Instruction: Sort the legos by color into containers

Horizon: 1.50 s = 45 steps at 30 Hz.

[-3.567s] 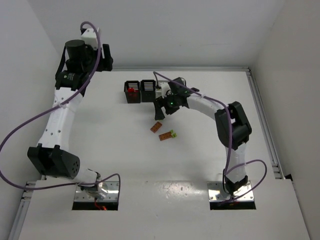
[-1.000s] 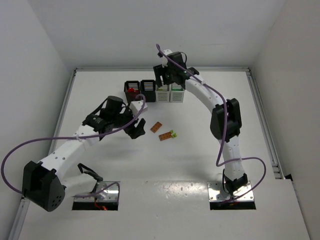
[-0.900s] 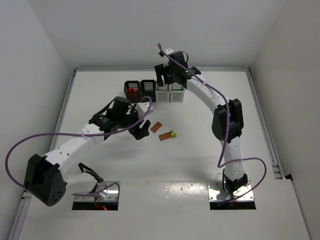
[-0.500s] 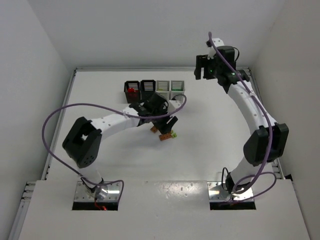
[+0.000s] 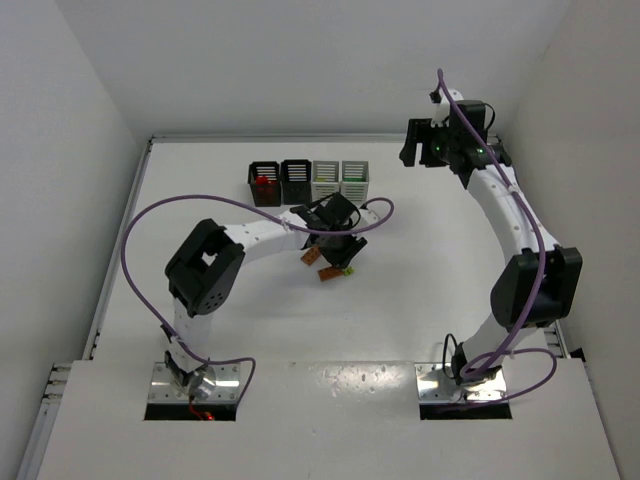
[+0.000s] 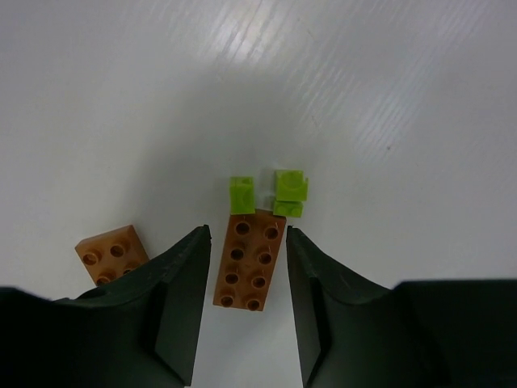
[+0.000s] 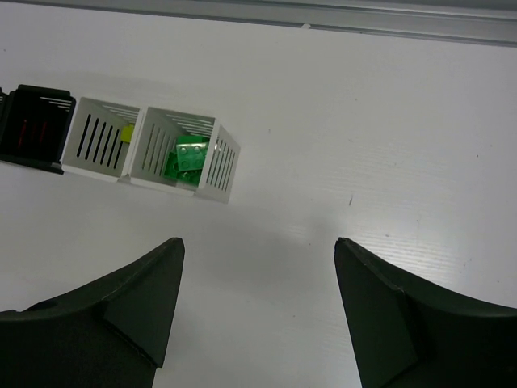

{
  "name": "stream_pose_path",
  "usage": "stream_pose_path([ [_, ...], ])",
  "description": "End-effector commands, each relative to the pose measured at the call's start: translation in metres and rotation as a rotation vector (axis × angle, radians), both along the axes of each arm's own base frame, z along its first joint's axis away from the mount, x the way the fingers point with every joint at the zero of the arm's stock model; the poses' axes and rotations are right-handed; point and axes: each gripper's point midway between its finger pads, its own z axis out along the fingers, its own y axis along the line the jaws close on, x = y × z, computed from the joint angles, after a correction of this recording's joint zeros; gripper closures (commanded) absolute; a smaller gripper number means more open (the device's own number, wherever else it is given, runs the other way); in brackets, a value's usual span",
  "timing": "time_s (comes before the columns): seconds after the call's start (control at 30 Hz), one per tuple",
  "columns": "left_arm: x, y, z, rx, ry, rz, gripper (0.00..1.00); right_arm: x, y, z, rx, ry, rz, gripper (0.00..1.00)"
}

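Observation:
A long orange-tan lego (image 6: pixel 248 261) lies flat on the table between the fingers of my left gripper (image 6: pixel 247 236), which is open and touches nothing. Two small yellow-green legos (image 6: pixel 241 195) (image 6: pixel 290 186) sit at its far end. A second orange-tan lego (image 6: pixel 113 253) lies to the left. From the top view the left gripper (image 5: pixel 336 254) hovers over these legos (image 5: pixel 329 273). Four containers stand in a row: a black one with red legos (image 5: pixel 264 184), a black one (image 5: pixel 296 181), and two white ones (image 5: pixel 326 180) (image 5: pixel 355 178). My right gripper (image 5: pixel 415 150) is open and empty, to the right of the row.
In the right wrist view the nearest white bin (image 7: pixel 218 166) holds green legos (image 7: pixel 186 158). The white bin beside it (image 7: pixel 97 139) shows a yellow-green piece. A metal rail (image 7: pixel 388 23) runs along the table's back edge, and walls close in the table.
My left arm has swung right and come down over the orange-tan lego. My right arm has moved away from the bins to the back right.

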Motion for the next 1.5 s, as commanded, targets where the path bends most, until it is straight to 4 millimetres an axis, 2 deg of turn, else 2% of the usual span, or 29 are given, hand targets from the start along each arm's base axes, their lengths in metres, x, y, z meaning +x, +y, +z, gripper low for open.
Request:
stream_pose_path([
  [0.0, 0.008, -0.006, 0.007, -0.006, -0.021, 0.019, 0.52, 0.007, 0.003, 0.016, 0.053, -0.039, 0.018, 0.25],
  [0.1, 0.009, -0.007, 0.0, 0.007, -0.016, 0.011, 0.55, 0.007, 0.001, 0.017, 0.066, -0.036, 0.014, 0.26],
  [0.13, 0.012, -0.01, 0.004, -0.002, -0.024, 0.011, 0.56, 0.005, 0.002, 0.013, 0.07, -0.027, 0.021, 0.26],
  [0.73, 0.015, -0.012, -0.021, 0.034, 0.005, 0.003, 0.58, -0.001, -0.002, 0.016, 0.086, -0.035, 0.028, 0.31],
  [0.8, 0.017, -0.014, -0.018, 0.028, -0.002, 0.003, 0.63, -0.001, -0.002, 0.016, 0.086, -0.035, 0.028, 0.31],
  [0.9, 0.016, -0.013, -0.022, 0.037, 0.0, -0.004, 0.64, -0.003, -0.005, 0.007, 0.09, -0.015, 0.025, 0.31],
  [1.07, 0.014, -0.014, -0.026, 0.037, 0.013, -0.01, 0.69, -0.011, -0.006, 0.008, 0.09, -0.016, 0.026, 0.31],
  [1.17, 0.014, -0.014, -0.026, 0.037, 0.013, -0.01, 0.82, -0.016, -0.006, 0.002, 0.089, -0.002, 0.025, 0.32],
  [1.27, 0.019, -0.014, -0.005, -0.001, -0.014, -0.006, 0.85, -0.026, -0.004, -0.009, 0.088, 0.021, 0.048, 0.32],
  [1.3, 0.021, -0.015, 0.005, -0.01, -0.03, -0.013, 0.85, -0.033, -0.003, -0.021, 0.082, 0.056, 0.063, 0.33],
  [1.33, 0.026, -0.012, 0.015, -0.023, -0.045, -0.001, 0.85, -0.038, -0.003, -0.025, 0.075, 0.069, 0.067, 0.33],
  [1.37, 0.03, -0.016, 0.04, -0.063, -0.085, 0.0, 0.85, -0.043, 0.002, -0.031, 0.081, 0.081, 0.113, 0.34],
  [1.43, 0.047, -0.007, 0.069, -0.109, -0.11, 0.041, 0.85, -0.063, 0.009, -0.043, 0.091, 0.121, 0.167, 0.36],
  [1.47, 0.065, -0.003, 0.097, -0.144, -0.152, 0.069, 0.85, -0.073, 0.01, -0.055, 0.084, 0.148, 0.198, 0.36],
])
